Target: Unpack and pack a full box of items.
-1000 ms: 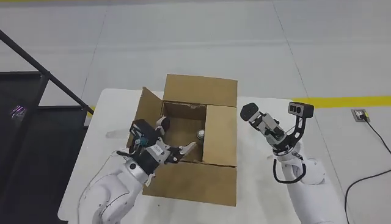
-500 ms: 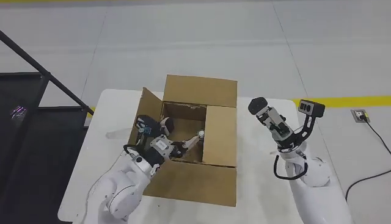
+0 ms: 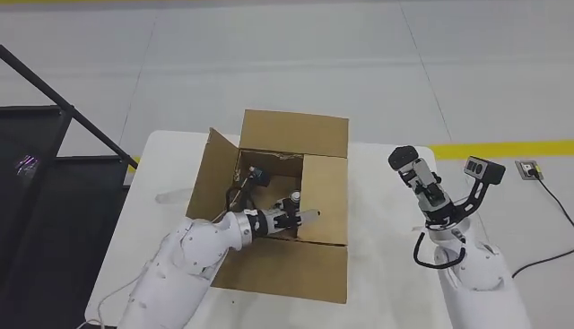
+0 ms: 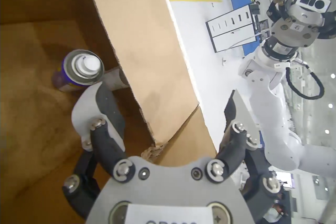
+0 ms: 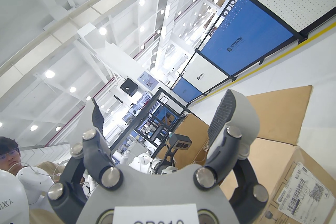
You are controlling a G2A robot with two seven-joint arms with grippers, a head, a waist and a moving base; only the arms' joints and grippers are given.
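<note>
1. The cardboard box stands open at the middle of the table, with its 3 o'clock flap folded in over part of the opening.
2. A spray can stands upright on the box floor, just beside that flap's edge.
3. The left gripper sits in the box, entering from 7 o'clock. Its fingers are spread wide and straddle the flap, and one fingertip is perhaps touching the can.
4. The right gripper hangs above the table at the box's 3 o'clock, fingers apart and empty.

Brown cardboard box, flaps open, blue spray can upright inside
</note>
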